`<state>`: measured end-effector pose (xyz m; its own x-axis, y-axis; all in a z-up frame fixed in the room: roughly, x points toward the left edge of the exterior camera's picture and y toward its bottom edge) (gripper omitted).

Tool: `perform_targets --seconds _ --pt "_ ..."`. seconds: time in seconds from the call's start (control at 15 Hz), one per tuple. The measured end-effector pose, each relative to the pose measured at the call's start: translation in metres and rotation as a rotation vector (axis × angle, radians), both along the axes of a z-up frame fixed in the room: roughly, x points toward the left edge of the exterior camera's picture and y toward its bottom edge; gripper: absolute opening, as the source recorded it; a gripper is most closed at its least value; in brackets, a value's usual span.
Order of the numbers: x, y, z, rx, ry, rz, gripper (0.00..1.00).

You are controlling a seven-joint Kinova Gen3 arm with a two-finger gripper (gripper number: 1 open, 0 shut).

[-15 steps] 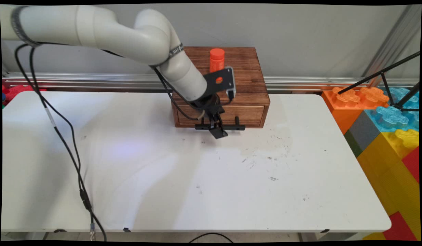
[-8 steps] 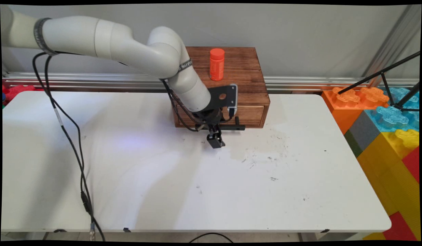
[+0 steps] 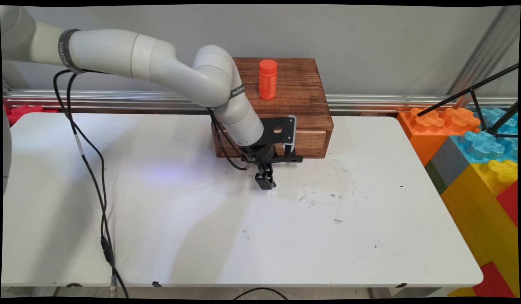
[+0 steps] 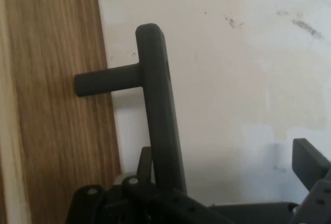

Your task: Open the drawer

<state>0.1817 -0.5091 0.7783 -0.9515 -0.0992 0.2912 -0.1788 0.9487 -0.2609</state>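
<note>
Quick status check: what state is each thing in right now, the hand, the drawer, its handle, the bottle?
hand: open, low over the table, in front of the drawer.
drawer: shut, front flush with the wooden box.
handle: between the hand's fingers, not clamped.
orange bottle: upright, capped, on top of the wooden box.

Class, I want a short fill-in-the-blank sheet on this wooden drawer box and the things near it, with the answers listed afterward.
1. The bottle standing on the wooden box is coloured ____.
2. The drawer handle is coloured ____.
3. The gripper hangs just in front of the drawer's ____.
4. The box stands on a white ____.

Answers: orange; black; handle; table
</note>
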Motion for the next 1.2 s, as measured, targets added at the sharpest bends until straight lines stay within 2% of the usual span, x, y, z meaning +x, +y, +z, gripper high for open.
perform_targets --seconds 0.53,1.2 --pt "-0.012 -0.001 -0.003 0.044 0.017 0.062 1.0" --pt "-0.023 0.007 0.002 0.137 0.025 0.105 1.0"
